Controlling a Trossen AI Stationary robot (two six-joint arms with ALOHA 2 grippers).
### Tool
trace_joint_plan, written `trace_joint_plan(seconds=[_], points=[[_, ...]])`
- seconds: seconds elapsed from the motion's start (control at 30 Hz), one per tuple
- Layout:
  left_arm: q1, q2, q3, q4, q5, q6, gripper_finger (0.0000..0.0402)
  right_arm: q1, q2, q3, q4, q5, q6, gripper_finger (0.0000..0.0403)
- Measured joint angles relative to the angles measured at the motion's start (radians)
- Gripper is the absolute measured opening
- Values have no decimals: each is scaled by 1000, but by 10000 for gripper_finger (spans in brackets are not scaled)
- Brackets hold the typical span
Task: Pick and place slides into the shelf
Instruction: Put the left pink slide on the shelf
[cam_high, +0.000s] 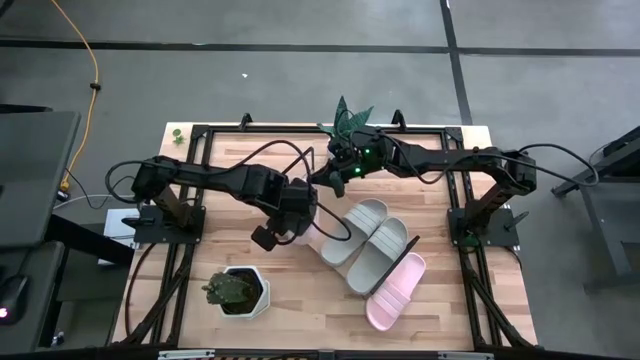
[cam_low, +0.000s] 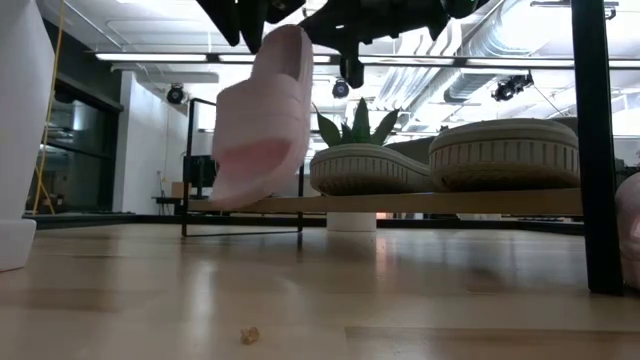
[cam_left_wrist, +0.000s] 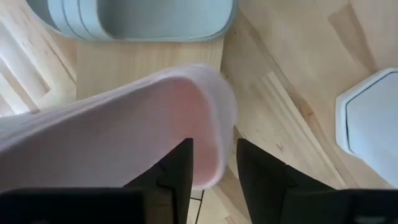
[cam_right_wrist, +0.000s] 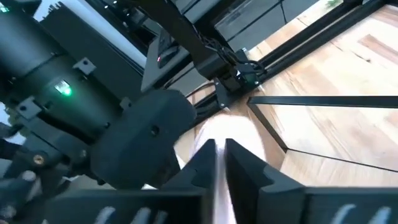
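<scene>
A pale pink slide (cam_low: 265, 120) hangs on end in the air above the table's middle. My right gripper (cam_right_wrist: 221, 146) is shut on it and comes in from the far right (cam_high: 335, 178). My left gripper (cam_left_wrist: 214, 146) points down over the same slide (cam_left_wrist: 124, 130). Its fingers are open and stand on either side of the slide's rounded end; whether they touch it I cannot tell. Two grey slides (cam_high: 365, 240) lie side by side on the shelf (cam_low: 420, 203). A second pink slide (cam_high: 396, 290) lies beside them toward the near right. My right gripper pinches a thin edge of the pink slide (cam_right_wrist: 221, 186) between its two fingers, near the slide's upper end (cam_low: 290, 40). The fingers come in nearly level from the table's far right. The slide hangs upright below the hold, clear of the table.
A white hexagonal pot with a plant (cam_high: 240, 290) stands near the front left, close to my left arm. A green spiky plant (cam_high: 350, 120) stands at the far edge. Black frame rails (cam_high: 455, 215) run along the table's sides.
</scene>
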Motion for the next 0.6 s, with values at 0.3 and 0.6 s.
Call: trace_joint_plan(seconds=[0.3,0.6], points=[[0,-68,1,-10,-21,-89,101,-12,0,0,-19,18,-8,7],[0,-123,1,-11,-48,-176,101,-25,-1,0,-66,-82,-11,12]])
